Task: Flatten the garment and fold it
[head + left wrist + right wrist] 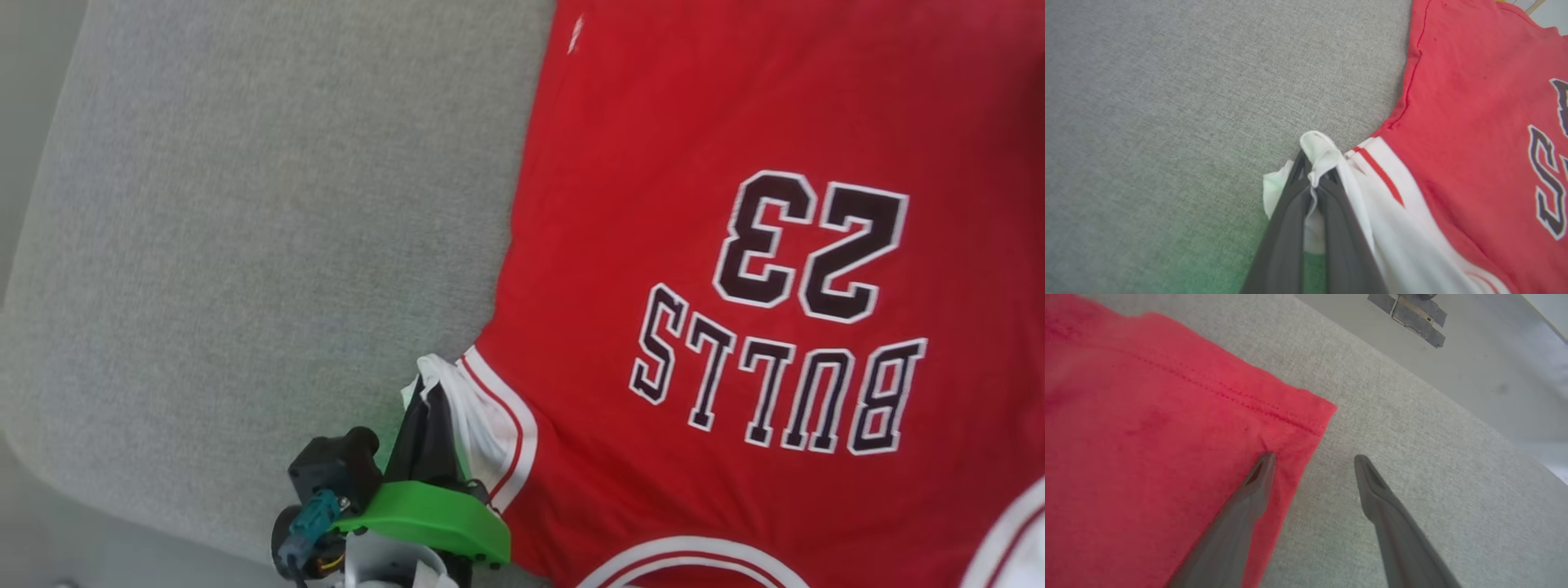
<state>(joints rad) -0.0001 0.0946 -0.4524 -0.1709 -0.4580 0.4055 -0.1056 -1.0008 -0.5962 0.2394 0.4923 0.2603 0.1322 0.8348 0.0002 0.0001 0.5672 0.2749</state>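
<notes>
The garment (735,245) lies print up on the grey surface (245,245), collar end (694,549) nearest the robot, its white sleeve (1392,228) pinched in the closed left fingers (1286,228) while the open right fingers (1384,506) straddle a hem corner (1310,412), 1 tip over cloth.

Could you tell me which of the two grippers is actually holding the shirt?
The left gripper: it is shut on the shirt's white sleeve, while the right gripper stands open at a red hem corner.

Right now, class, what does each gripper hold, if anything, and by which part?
The left gripper is shut on the garment, pinching the bunched edge of its white sleeve. The right gripper is open and holds nothing.
</notes>
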